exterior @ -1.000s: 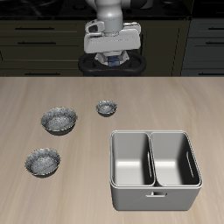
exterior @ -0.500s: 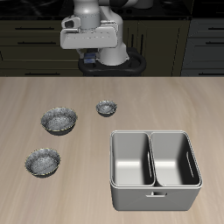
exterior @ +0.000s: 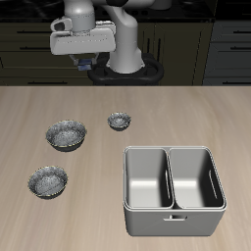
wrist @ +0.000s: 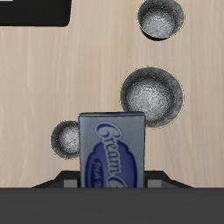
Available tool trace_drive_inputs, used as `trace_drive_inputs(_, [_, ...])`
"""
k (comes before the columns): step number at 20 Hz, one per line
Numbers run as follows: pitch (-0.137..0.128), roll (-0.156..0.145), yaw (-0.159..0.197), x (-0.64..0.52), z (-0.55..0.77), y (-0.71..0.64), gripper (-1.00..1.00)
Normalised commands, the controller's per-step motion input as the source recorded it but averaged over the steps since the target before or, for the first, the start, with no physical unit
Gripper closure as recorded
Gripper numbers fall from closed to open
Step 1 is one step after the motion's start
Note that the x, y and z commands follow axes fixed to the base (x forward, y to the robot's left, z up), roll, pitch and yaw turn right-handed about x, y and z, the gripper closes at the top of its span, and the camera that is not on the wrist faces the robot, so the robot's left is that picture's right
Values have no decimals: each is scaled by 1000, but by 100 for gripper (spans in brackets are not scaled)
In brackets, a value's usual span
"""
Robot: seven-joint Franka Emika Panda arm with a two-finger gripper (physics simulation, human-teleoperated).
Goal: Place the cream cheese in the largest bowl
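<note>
My gripper (exterior: pixel 86 63) hangs high above the table's back edge, shut on the cream cheese (exterior: pixel 87 67), a pale grey-blue box with a dark-blue label that fills the near wrist view (wrist: pixel 112 150). The gripper (wrist: pixel 112 178) shows there only as dark finger parts on both sides of the box. The largest bowl (exterior: pixel 67 134), grey-and-white speckled and dark inside, stands on the table well below and forward of the gripper; in the wrist view the largest bowl (wrist: pixel 153 94) lies just beyond the box's top edge.
A near-equal speckled bowl (exterior: pixel 47 180) sits nearer the front edge, a small one (exterior: pixel 119 121) beside the largest. A two-compartment metal bin (exterior: pixel 175 188) stands at the front. The robot's black base (exterior: pixel 129 74) is behind the table.
The arm has swung sideways along the table's back, carrying the cream cheese from above the base toward the side where the bowls stand. The bowls and bin have not moved.
</note>
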Motion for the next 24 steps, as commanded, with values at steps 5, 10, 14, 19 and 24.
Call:
trace_drive_inputs(5, [9,-6,6,188,118,-412,100])
trace_drive_inputs(10, [-27,-54,19,125,61,-381,100])
trace_drive_inputs(14, [-39,-11,4,96,116,-220,100])
trace_drive_inputs(19, [-15,-47,-2,156,103,-289,100])
trace_drive_inputs(24, [20,-41,-6,238,-75,-151,100])
